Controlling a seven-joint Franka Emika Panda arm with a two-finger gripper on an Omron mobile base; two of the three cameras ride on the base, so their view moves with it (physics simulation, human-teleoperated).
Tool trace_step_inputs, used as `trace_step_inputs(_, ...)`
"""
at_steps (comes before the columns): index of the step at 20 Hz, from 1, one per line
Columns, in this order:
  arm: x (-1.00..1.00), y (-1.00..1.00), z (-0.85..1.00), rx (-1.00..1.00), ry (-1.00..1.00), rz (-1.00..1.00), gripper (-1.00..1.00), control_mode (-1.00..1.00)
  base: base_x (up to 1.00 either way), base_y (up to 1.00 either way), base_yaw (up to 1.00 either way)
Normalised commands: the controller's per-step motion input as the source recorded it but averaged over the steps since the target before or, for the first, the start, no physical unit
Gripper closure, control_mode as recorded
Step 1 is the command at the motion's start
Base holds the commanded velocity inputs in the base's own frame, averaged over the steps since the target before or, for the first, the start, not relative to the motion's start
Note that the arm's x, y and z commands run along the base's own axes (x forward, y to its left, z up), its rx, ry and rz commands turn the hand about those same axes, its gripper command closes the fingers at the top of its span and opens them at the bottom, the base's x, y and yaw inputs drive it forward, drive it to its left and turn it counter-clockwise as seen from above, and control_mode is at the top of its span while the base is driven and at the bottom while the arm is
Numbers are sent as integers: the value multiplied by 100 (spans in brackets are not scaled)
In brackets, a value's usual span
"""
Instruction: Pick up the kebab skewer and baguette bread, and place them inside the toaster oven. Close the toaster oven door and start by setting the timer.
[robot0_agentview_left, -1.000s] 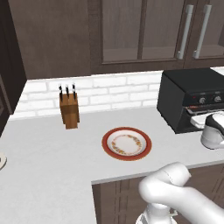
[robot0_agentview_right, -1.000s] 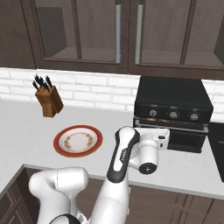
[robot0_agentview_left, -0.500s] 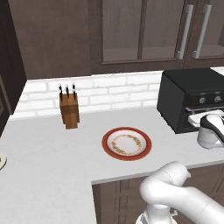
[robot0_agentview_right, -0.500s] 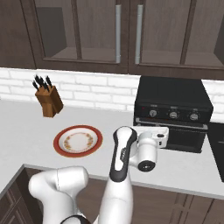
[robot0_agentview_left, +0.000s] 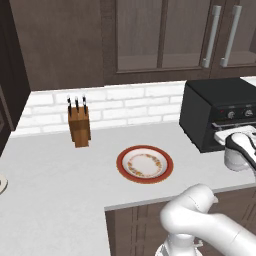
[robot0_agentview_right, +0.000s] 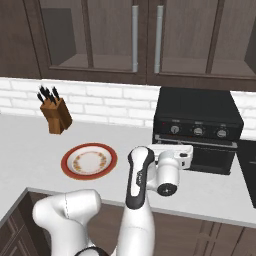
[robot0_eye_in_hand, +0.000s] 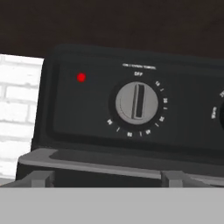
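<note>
The boxy matte black toaster oven (robot0_agentview_right: 197, 129) sits on the counter's right end, door shut; its grey round timer knob (robot0_eye_in_hand: 137, 103) points at OFF, dead ahead; I'd go in square, grip the ridge, twist clockwise; the white arm's gripper (robot0_agentview_right: 172, 156) faces it, jaws unreadable; skewer and bread unseen.

A glossy white arm (robot0_agentview_right: 137, 200) of rounded segments, with dark joint bands and a cylindrical wrist.
</note>
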Motion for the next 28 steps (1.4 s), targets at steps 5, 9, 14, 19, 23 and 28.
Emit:
trace_step_inputs(5,19,0,-5,0,0,0,-100,-100,0,0,0)
trace_step_inputs(9,7,0,-13,0,0,0,-100,-100,0,0,0)
trace_step_inputs(14,-16,-9,6,0,0,0,-100,-100,0,0,0)
trace_step_inputs(19,-53,-15,38,0,0,0,-100,-100,0,0,0)
trace_step_inputs(23,-33,-1,46,0,0,0,-100,-100,0,0,0)
trace_step_inputs(28,-29,0,39,0,0,0,-100,-100,0,0,0)
